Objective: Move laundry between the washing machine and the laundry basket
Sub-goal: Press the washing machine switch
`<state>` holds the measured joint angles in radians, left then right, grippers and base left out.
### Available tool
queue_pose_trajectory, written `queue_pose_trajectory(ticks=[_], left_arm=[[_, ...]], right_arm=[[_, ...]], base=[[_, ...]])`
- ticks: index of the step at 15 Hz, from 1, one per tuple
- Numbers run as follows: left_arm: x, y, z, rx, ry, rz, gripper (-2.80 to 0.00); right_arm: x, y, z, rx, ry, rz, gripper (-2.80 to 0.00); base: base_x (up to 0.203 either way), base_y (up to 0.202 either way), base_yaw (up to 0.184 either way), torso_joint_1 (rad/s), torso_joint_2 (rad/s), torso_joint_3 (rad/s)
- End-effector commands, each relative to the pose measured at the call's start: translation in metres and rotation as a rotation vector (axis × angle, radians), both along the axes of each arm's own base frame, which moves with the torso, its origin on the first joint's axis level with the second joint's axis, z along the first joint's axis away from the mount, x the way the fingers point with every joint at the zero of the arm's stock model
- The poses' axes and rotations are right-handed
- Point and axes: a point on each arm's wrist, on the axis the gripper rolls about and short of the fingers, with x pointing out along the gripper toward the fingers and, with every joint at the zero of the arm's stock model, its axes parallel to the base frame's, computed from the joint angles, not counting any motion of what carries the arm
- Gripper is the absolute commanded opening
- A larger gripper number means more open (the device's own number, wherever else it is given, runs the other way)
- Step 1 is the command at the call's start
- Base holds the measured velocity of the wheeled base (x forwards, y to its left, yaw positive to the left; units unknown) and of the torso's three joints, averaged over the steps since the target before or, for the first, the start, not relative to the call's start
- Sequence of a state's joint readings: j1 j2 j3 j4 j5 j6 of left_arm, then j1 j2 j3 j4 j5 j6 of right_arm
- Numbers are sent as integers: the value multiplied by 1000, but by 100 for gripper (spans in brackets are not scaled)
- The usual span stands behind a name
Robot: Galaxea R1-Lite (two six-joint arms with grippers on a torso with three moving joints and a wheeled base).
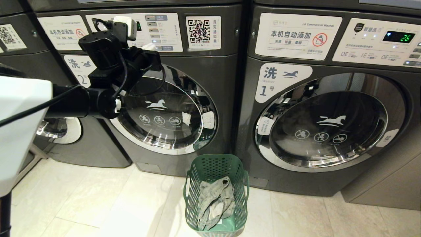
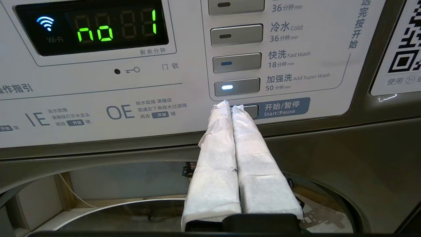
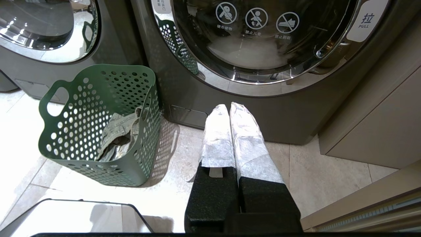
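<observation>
Left gripper (image 2: pixel 230 107) is up at the washer's (image 1: pixel 171 108) control panel, fingers pressed together and holding nothing, tips right at the Start/Pause button (image 2: pixel 251 111). A square, gentle push on that button looks best, without straying onto the lit key above. The laundry (image 1: pixel 215 204) sits in the basket (image 1: pixel 197 166) on the floor; the right gripper (image 3: pixel 232 108), also closed and empty, hangs low nearby.

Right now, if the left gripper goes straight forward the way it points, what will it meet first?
Probably the Start/Pause button on the control panel of the washing machine. The shut left gripper points at that button's left end; whether it already touches is unclear.
</observation>
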<state>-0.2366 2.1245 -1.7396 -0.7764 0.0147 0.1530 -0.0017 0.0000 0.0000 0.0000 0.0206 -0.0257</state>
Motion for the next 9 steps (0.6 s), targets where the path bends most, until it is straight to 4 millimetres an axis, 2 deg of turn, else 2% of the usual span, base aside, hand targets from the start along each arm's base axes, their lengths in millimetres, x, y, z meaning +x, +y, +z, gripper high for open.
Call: queue_pose_trajectory(ticks=[1,9], left_arm=[[5,-2,-3,1,-3,-1,-280],[9,-3,-9,6,16,-1,-280]], right_arm=[[0,0,0,0,0,1,-280],[0,0,0,0,0,1,-280]], base=[[0,0,0,0,0,0],[0,0,0,0,0,0]])
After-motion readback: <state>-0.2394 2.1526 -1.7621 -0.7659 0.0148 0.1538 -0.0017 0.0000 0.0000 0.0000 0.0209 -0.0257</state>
